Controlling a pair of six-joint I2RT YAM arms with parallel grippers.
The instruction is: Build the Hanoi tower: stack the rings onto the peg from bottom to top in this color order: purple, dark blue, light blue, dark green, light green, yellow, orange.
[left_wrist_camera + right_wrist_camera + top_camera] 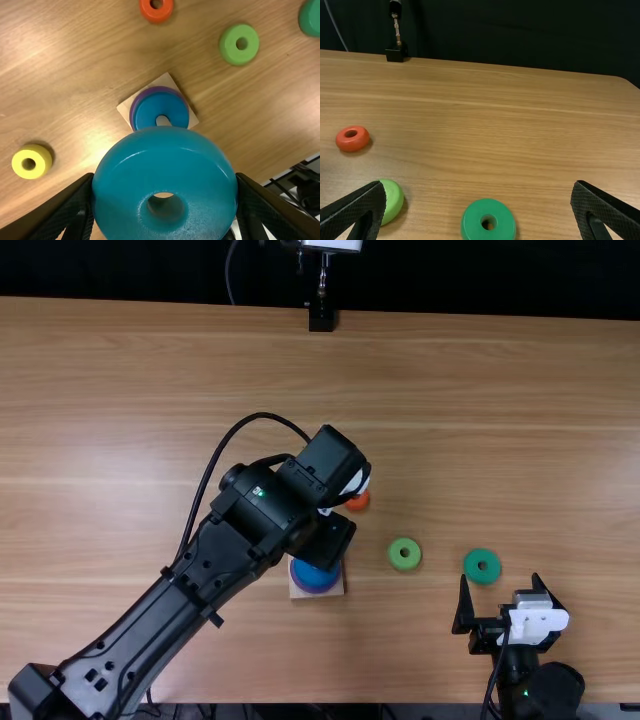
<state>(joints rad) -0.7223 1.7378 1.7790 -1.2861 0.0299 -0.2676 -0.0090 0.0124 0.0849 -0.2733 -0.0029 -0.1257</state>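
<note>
- A light blue ring (165, 145) is pinched between the fingers of the left tool (326, 538) above the desk (520, 420), its rim just overlapping the stack in the left wrist view; how high it hangs is unclear.
- The ring is round, with no long axis; its broad face turns toward the wrist camera, roughly level, and the hole runs roughly up and down, only a sliver of wood visible through it.
- Below, a square base (167, 81) carries a purple ring (159, 89) under a dark blue ring (147, 111), both flat, with the upright peg (162, 120) inside the hole.
- The right tool (500, 582) stands with its fingers spread wide and nothing between them, near the dark green ring (471, 568).
- The left wrist view reveals the yellow ring (20, 166) lying flat, well apart from the base, and the peg's pale top.
- The top view takes in both arms, with the orange ring (357, 503) beside the left tool and the light green ring (394, 558) between base and dark green ring.
- The right wrist view catches orange, light green and dark green rings on the desk, a black stand (396, 52) at the far edge and dark cloth (520, 35) behind.
</note>
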